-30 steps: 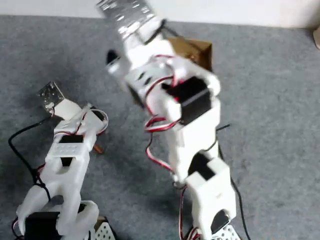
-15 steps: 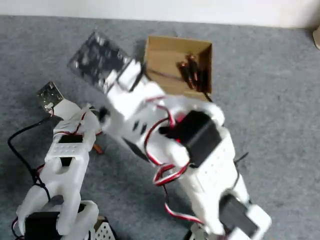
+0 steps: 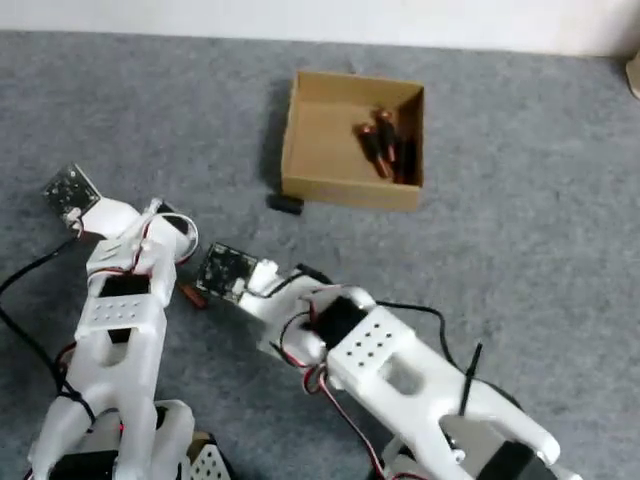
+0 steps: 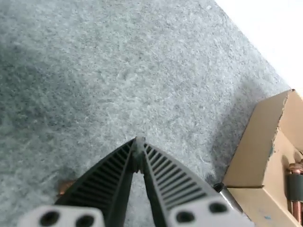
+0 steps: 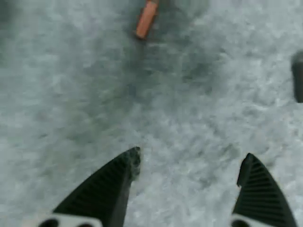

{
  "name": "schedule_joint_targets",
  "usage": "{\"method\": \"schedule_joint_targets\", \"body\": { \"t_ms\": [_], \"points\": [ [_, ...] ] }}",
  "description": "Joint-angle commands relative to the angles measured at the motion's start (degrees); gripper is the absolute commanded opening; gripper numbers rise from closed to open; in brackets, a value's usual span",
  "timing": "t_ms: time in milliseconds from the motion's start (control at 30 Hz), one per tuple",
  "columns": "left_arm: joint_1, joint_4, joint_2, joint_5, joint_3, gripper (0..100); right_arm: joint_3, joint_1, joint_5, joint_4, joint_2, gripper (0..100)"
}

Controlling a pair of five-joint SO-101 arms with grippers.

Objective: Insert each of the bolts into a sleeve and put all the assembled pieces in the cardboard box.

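My pincer (image 5: 191, 156) is open: its two ribbed black fingers (image 5: 109, 189) stand wide apart above the grey felt surface (image 5: 189, 104). An orange bolt (image 5: 147, 19) lies on this surface well ahead of my fingertips, touching neither. A dark object (image 5: 298, 82) lies off to one side, only partly seen.

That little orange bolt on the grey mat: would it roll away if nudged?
The bolt looks like a round rod, so a sideways nudge would probably roll it, though the fuzzy mat should slow it. It seems rigid metal, likely heavy for its size. Thin and smooth, it might slip between the fingers.
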Motion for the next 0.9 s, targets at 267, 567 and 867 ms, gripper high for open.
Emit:
{"method": "schedule_joint_targets", "body": {
  "t_ms": [267,567,867],
  "points": [
    [-2.07,-1.14,-2.15,0.26,-0.66,1,-16.31,8.75,6.68,-11.47,29.23,30.4],
    [-2.42,-1.14,-2.24,0.26,-0.84,1,-31.34,11.82,6.59,-12.0,38.02,30.4],
    [-2.42,-1.14,-2.24,0.26,-0.75,1,-32.48,11.82,3.52,-21.23,38.46,30.4]
  ]
}}
